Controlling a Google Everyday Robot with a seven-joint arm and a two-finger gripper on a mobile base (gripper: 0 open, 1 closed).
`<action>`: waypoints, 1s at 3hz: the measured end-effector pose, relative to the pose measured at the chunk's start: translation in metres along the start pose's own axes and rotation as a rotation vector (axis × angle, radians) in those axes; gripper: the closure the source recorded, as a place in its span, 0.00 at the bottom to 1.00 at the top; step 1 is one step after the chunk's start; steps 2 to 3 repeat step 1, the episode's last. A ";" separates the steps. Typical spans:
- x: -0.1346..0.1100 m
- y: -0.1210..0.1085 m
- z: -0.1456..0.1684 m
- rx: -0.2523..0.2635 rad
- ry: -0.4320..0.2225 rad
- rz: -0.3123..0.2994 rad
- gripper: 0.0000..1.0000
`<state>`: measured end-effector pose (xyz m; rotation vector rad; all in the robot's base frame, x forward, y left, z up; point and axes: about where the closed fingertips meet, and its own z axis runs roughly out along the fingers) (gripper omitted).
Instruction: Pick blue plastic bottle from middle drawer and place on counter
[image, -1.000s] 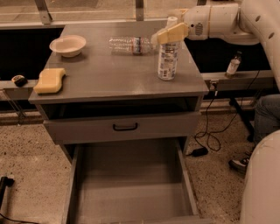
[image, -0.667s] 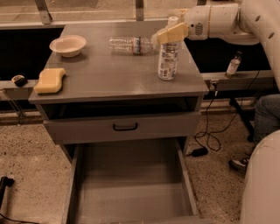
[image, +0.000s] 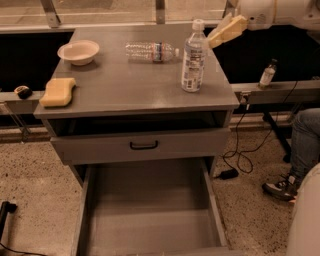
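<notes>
The blue plastic bottle (image: 193, 59), clear with a white cap and a pale label, stands upright on the counter (image: 125, 87) near its right edge. My gripper (image: 225, 30), with yellowish fingers, hangs open just right of and above the bottle's cap and does not touch it. The middle drawer (image: 150, 215) is pulled out low in front, and its grey floor is bare.
A clear bottle with a red-and-blue label (image: 152, 51) lies at the counter's back. A white bowl (image: 78, 51) and a yellow sponge (image: 58, 91) sit at the left. A drawer front with a black handle (image: 144, 145) is closed. A person's leg (image: 300, 150) and cables (image: 240, 155) are at the right.
My gripper was around the top of the upright bottle. It has let go and drawn back to the right. The bottle stays standing on the counter.
</notes>
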<state>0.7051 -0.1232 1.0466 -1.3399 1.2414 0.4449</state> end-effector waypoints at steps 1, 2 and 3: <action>-0.001 0.000 0.004 -0.003 -0.006 -0.053 0.00; -0.001 0.000 0.004 -0.003 -0.006 -0.053 0.00; -0.001 0.000 0.004 -0.003 -0.006 -0.053 0.00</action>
